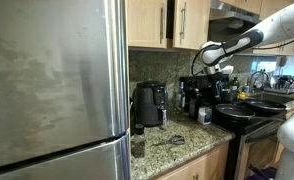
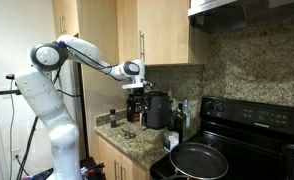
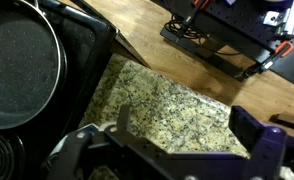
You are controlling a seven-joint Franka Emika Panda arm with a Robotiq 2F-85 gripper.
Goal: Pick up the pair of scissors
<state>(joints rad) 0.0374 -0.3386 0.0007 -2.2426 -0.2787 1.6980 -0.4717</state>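
Note:
The pair of scissors (image 1: 173, 140) lies flat on the granite counter in front of the black boxy appliance (image 1: 149, 103). It also shows as a small dark shape in an exterior view (image 2: 128, 133). My gripper (image 1: 205, 72) hangs in the air well above the counter and apart from the scissors, as both exterior views show (image 2: 137, 88). In the wrist view its two fingers (image 3: 187, 135) are spread wide with only bare granite between them. The scissors are out of sight in the wrist view.
A large steel fridge (image 1: 52, 80) fills one side. A stove with black pans (image 2: 197, 160) adjoins the counter. A black kettle-like appliance (image 2: 159, 110) and bottles (image 2: 180, 120) stand at the counter's back. Wooden cabinets (image 2: 157, 30) hang above.

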